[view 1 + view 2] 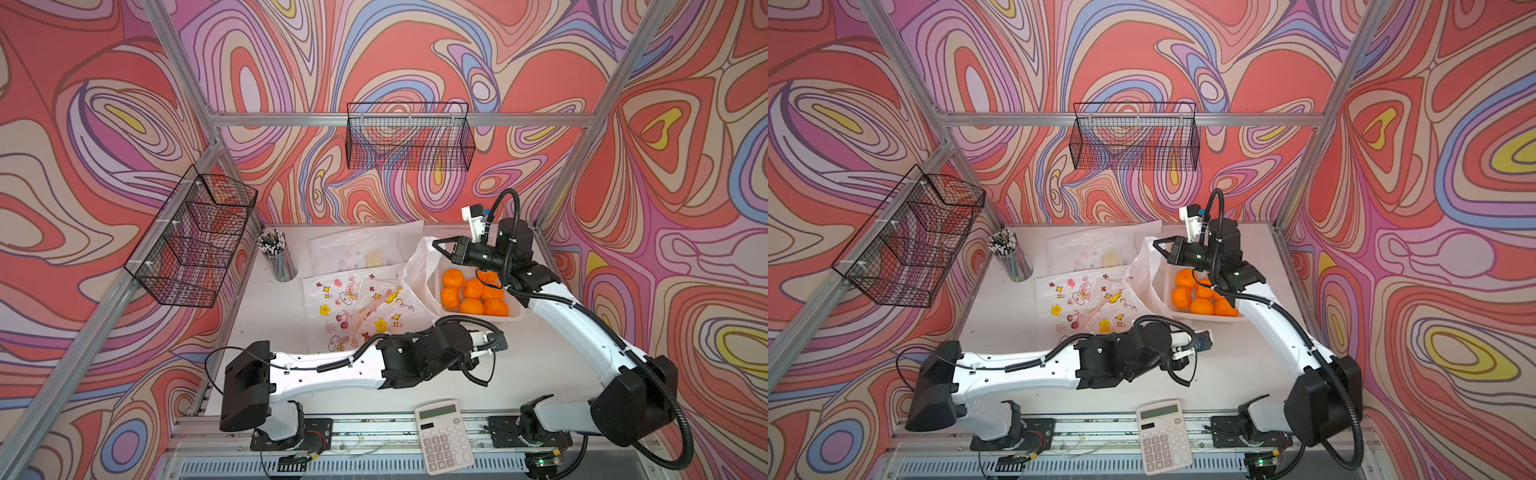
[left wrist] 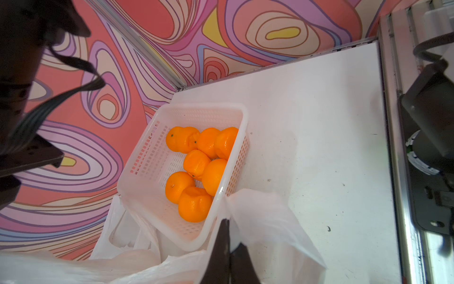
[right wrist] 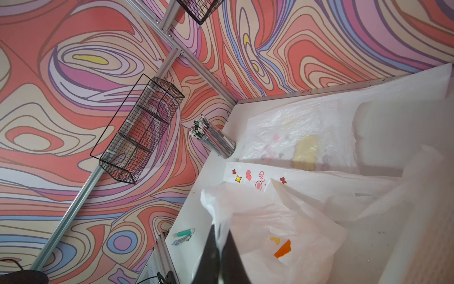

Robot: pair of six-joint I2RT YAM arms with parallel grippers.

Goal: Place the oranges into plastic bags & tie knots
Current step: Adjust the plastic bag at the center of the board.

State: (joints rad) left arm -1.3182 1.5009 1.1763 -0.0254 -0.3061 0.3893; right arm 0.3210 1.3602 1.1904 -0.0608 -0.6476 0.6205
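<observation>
1. The oranges (image 1: 471, 291) (image 2: 196, 167), about eight, lie loose in a white perforated basket (image 1: 478, 318) on the right side of the table (image 1: 266, 332).
2. One bag (image 1: 417, 266) rises crumpled just left of the basket, touching its left wall.
3. The right gripper (image 1: 437, 246) hangs over the basket's far-left corner. Its jaws are pressed together, pinching the bag's upper edge. In the right wrist view the film (image 3: 282, 221) runs between the dark fingers (image 3: 211, 246).
4. The left gripper (image 2: 227, 227) is hidden under its wrist in both top views. The left wrist view shows its jaws pressed together on a fold of the same bag (image 2: 270, 221), beside the basket's near side.
5. More bags lie flat at mid-table, left of the held one: printed ones (image 1: 340, 299) nearer, a paler one (image 1: 357, 249) farther back.
6. A pencil cup (image 1: 280, 257) stands at the far left.
7. A calculator (image 1: 444, 436) lies on the near rail between the arm bases.
</observation>
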